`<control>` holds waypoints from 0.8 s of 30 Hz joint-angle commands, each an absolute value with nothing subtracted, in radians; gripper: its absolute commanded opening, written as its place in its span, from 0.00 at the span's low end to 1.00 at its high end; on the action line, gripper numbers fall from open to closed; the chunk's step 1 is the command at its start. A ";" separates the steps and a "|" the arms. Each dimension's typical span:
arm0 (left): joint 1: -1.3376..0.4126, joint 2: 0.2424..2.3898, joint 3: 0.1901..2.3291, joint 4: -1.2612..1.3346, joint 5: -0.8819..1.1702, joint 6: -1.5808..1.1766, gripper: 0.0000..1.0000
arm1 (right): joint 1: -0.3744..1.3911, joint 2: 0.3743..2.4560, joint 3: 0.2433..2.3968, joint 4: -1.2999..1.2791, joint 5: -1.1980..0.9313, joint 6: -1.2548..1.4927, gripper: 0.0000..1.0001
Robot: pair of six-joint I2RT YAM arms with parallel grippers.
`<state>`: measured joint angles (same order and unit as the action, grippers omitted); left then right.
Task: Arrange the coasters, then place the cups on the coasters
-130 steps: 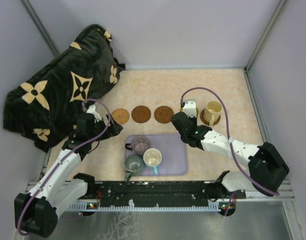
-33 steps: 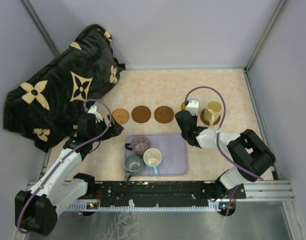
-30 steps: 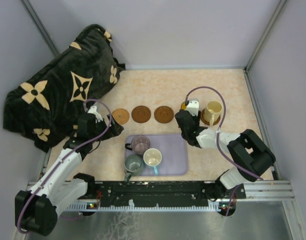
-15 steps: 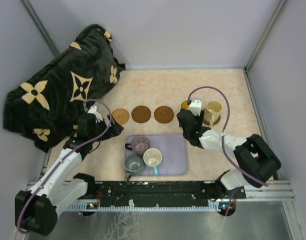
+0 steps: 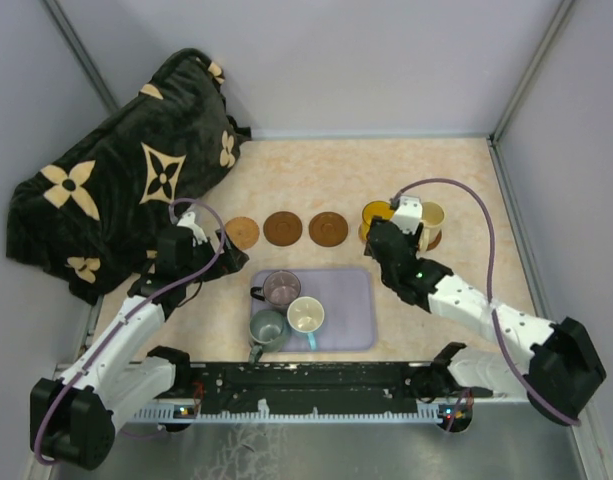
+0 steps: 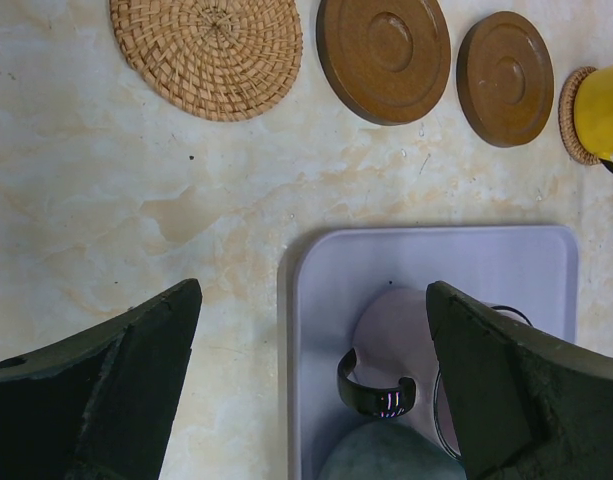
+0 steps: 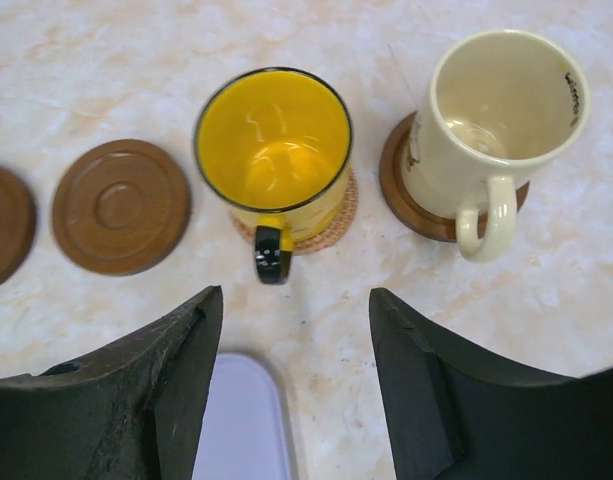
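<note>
Yellow cup (image 7: 274, 150) seated on woven coaster (image 7: 338, 213), upper centre: placement looks done. Right gripper (image 7: 293, 297) parted, empty; left gripper (image 6: 313, 290) wide, empty.

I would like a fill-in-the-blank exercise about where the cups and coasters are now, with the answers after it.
1. In the right wrist view, the woven coaster bears the ___ cup.
2. The lavender tray holds ___ cups.
3. The number of coasters without a cup is ___.
4. The right gripper is ___, holding nothing.
Missing words: yellow, three, three, open.
</note>
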<state>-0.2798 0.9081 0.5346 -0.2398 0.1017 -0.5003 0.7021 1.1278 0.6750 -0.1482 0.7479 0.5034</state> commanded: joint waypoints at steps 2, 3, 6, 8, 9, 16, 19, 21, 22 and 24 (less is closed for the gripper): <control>-0.287 0.896 0.543 -0.238 0.098 -0.495 1.00 | 0.837 1.004 0.757 -0.320 0.772 0.569 0.60; -0.287 0.894 0.543 -0.241 0.097 -0.495 1.00 | 0.872 0.992 0.762 -0.355 0.775 0.592 0.59; -0.287 0.888 0.545 -0.248 0.095 -0.496 1.00 | 0.999 0.967 0.771 -0.454 0.795 0.677 0.58; -0.287 0.882 0.546 -0.254 0.094 -0.495 1.00 | 1.082 0.965 0.778 -0.526 0.798 0.751 0.57; -0.287 0.880 0.546 -0.257 0.092 -0.495 1.00 | 1.123 0.969 0.784 -0.553 0.797 0.785 0.57; -0.288 0.870 0.550 -0.271 0.090 -0.495 1.00 | 1.363 1.056 0.847 -0.668 0.817 0.968 0.57; -0.288 0.869 0.554 -0.281 0.088 -0.499 1.00 | 1.442 1.115 0.886 -0.694 0.821 0.991 0.57; -0.288 0.868 0.556 -0.291 0.087 -0.500 1.00 | 1.478 1.135 0.906 -0.701 0.814 0.998 0.58; -0.287 0.867 0.558 -0.294 0.085 -0.499 1.00 | 1.493 1.139 0.913 -0.704 0.805 1.001 0.58; -0.288 0.862 0.563 -0.302 0.081 -0.496 1.00 | 1.516 1.138 0.918 -0.703 0.780 1.014 0.58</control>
<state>-0.2821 0.8818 0.5350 -0.2836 0.0944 -0.5003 1.4734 1.1378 0.8581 -0.6819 0.7712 0.9459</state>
